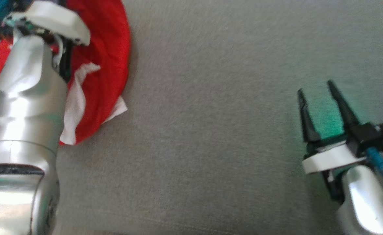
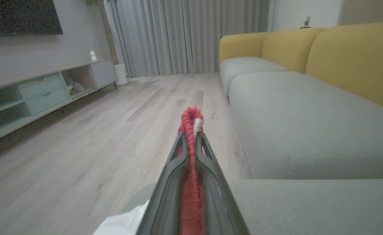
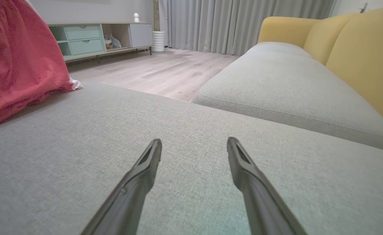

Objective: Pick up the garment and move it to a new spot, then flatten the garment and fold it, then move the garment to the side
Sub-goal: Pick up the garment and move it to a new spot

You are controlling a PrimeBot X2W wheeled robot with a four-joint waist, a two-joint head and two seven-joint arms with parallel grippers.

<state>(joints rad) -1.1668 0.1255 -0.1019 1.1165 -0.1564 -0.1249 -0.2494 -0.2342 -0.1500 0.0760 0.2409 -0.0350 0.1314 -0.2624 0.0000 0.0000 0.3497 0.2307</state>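
The garment (image 1: 106, 49) is red with white parts and hangs bunched at the far left of the grey cushion (image 1: 211, 130), its lower edge resting on the fabric. My left arm (image 1: 28, 98) reaches up over it. In the left wrist view my left gripper (image 2: 191, 138) is shut on a gathered fold of the red garment (image 2: 190, 120), which bulges out past the fingertips with a bit of white. My right gripper (image 1: 318, 93) hovers open over bare cushion at the right, well away from the garment. In the right wrist view its gripper (image 3: 194, 143) holds nothing, and the garment (image 3: 15, 58) drapes at the left.
A sofa with yellow backrests (image 3: 358, 49) and grey seat cushions (image 3: 283, 78) lies beyond the cushion I work on. Wooden floor (image 2: 80, 137) spreads to the left, with a low TV cabinet (image 2: 41, 91) and grey curtains (image 2: 185, 36) behind.
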